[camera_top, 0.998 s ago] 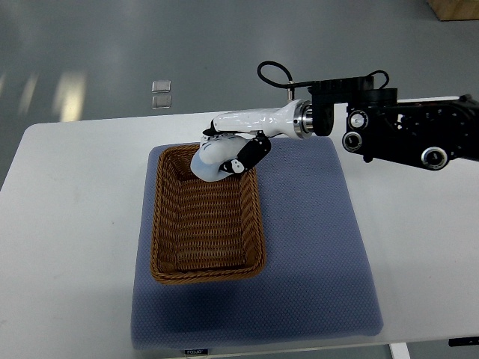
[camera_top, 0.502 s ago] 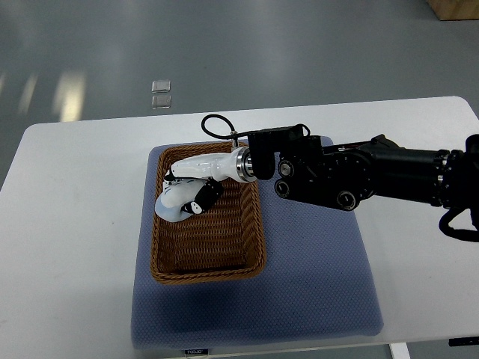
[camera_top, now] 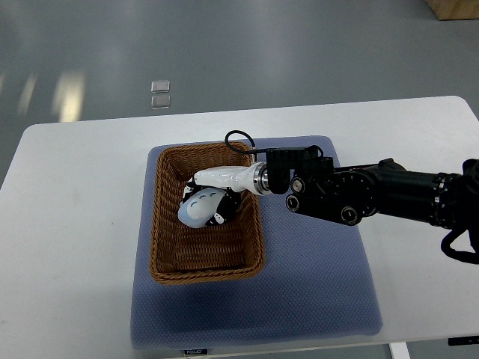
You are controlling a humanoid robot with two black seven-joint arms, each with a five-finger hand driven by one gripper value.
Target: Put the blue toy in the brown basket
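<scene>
A white tabletop fills most of the view, with grey floor beyond its far edge. On it lies a blue-grey mat, a broad rectangle running from the far middle of the tabletop to its near edge.

The right arm, black and bulky, comes in from the right edge and reaches left across the far part of the mat, with a loop of black cable standing up near its wrist.

A brown basket of woven wicker sits on the left half of the mat, its long side running from far to near. Its right rim lies under the wrist of the arm.

The right hand, white with dark joints, is over the far half of the basket, inside its rim as seen from above. Its fingers are opening around the blue toy, a pale blue rounded thing with small dark markings, so the hand is letting go of the toy. The toy sits at the near-left side of the hand, inside the basket's rim as seen from above; whether it touches the weave cannot be told from this view.

Two small pale square things lie on the floor beyond the tabletop's far edge.
</scene>
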